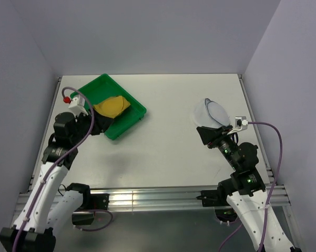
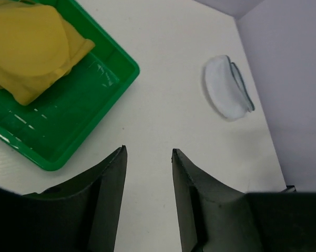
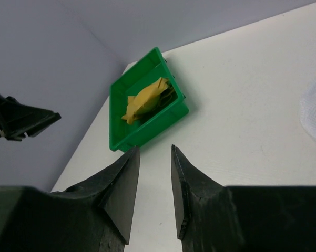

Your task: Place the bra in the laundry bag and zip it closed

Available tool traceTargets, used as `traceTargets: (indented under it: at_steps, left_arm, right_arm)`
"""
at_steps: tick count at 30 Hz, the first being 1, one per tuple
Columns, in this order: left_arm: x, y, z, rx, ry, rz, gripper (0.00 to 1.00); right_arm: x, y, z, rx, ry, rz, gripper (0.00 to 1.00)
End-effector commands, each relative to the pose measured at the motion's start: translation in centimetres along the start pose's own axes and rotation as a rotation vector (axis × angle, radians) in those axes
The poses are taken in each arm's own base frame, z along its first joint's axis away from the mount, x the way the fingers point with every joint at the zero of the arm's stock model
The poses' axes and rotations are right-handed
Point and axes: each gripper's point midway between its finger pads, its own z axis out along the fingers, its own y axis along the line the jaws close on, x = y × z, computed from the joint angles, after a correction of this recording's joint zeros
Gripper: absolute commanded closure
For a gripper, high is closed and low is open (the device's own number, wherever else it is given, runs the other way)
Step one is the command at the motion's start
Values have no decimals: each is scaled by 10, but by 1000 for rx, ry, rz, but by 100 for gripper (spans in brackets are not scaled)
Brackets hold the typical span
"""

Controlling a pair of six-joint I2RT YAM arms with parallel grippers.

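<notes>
The bra [image 1: 113,106] lies bunched in the green tray [image 1: 130,122] at the far left of the table [image 1: 168,147], with nothing gripping it. The laundry bag [image 1: 213,112] rests well apart on the right side of the table, its dark zip rim turned toward the right wall. I cannot tell whether the zip is open.

The left claw [image 2: 147,163] hangs near the tray's near edge, its jaws parted and nothing between them. It points out across the table rather than down into the tray. The right claw [image 3: 155,157] sits just on the near side of the bag, also parted and empty, and aims back toward the tray.

The split looks deliberate: each arm stands by the thing on its own side, the left to lift the bra, the right to steady the bag or hold it open. The task seems to be at its start. The left claw would probably need to tip down and pinch a fold of the cloth. The soft fabric may slip, or the straps may catch on the tray's rim.
</notes>
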Motion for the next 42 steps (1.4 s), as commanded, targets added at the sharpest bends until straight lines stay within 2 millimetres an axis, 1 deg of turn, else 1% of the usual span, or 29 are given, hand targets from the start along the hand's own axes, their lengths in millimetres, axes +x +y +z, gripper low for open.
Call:
traceTargets:
  at_steps: [1, 2, 4, 5, 7, 8, 9, 10, 11, 12, 13, 14, 15, 16, 17, 19, 20, 21, 23, 24, 25, 28, 29, 31, 34, 42]
  left_arm:
    - [-22, 7, 11, -70, -14, 38, 54]
    - [-21, 12, 17, -90, 2, 43, 54]
    - [-26, 15, 23, -115, -4, 55, 55]
    - [-24, 21, 29, -135, 13, 61, 56]
    - [-28, 23, 35, -162, 8, 80, 55]
    - [-25, 31, 42, -192, 24, 87, 55]
    - [-27, 32, 46, -202, 24, 94, 54]
    - [-26, 34, 51, -221, 28, 106, 53]
    - [-21, 42, 59, -246, 53, 114, 52]
    - [-22, 43, 63, -257, 56, 124, 52]
    - [-21, 44, 67, -265, 65, 135, 52]
    - [-16, 54, 75, -299, 88, 150, 49]
    - [-20, 55, 78, -304, 86, 158, 48]
    - [-19, 58, 82, -312, 98, 170, 47]
    - [-14, 65, 89, -329, 123, 188, 46]
    - [-16, 66, 98, -327, 127, 211, 45]
    - [-11, 73, 104, -335, 152, 231, 44]
    - [-13, 73, 109, -332, 149, 239, 42]
    - [-6, 82, 120, -345, 185, 255, 41]
    - [-8, 83, 124, -345, 186, 260, 40]
    - [-6, 93, 129, -379, 193, 273, 39]
    - [-6, 96, 139, -380, 196, 283, 36]
    - [-2, 99, 143, -379, 207, 287, 34]
    - [-4, 97, 148, -362, 202, 290, 33]
    - [-2, 101, 156, -362, 209, 306, 31]
    - [6, 110, 163, -367, 230, 323, 31]
  right_arm:
    - [4, 0, 1, -18, 7, -6, 63]
    - [5, -1, 1, -15, 9, -9, 64]
    - [8, -4, 2, -6, 18, -10, 64]
    - [9, -5, 2, -4, 21, -12, 66]
    - [12, -7, 2, 2, 37, -14, 66]
    - [13, -8, 1, 5, 41, -23, 66]
    - [16, -9, 1, 8, 46, -25, 66]
    - [17, -11, 1, 14, 46, -26, 66]
    - [16, -12, 1, 14, 40, -27, 66]
    - [18, -13, 1, 13, 42, -25, 66]
    - [18, -11, 1, 3, 41, -22, 66]
    - [20, -10, 2, -2, 48, -16, 66]
    - [21, -9, 3, -8, 52, -13, 67]
    - [23, -8, 3, -15, 65, -11, 67]
    - [25, -9, 4, -16, 75, -5, 67]
    - [24, -8, 6, -18, 77, 0, 67]
    - [24, -6, 5, -23, 75, 3, 67]
    - [23, -6, 6, -25, 69, 5, 67]
    - [22, -5, 5, -28, 62, 10, 67]
    - [22, -5, 5, -27, 64, 8, 67]
    - [22, -5, 4, -27, 64, 8, 67]
    - [23, -7, 3, -11, 79, -7, 65]
    - [24, -8, 3, -8, 83, -18, 64]
    - [24, -11, 3, 4, 87, -20, 63]
    - [25, -10, 3, -4, 81, -9, 62]
    - [26, -10, 3, -3, 89, -7, 60]
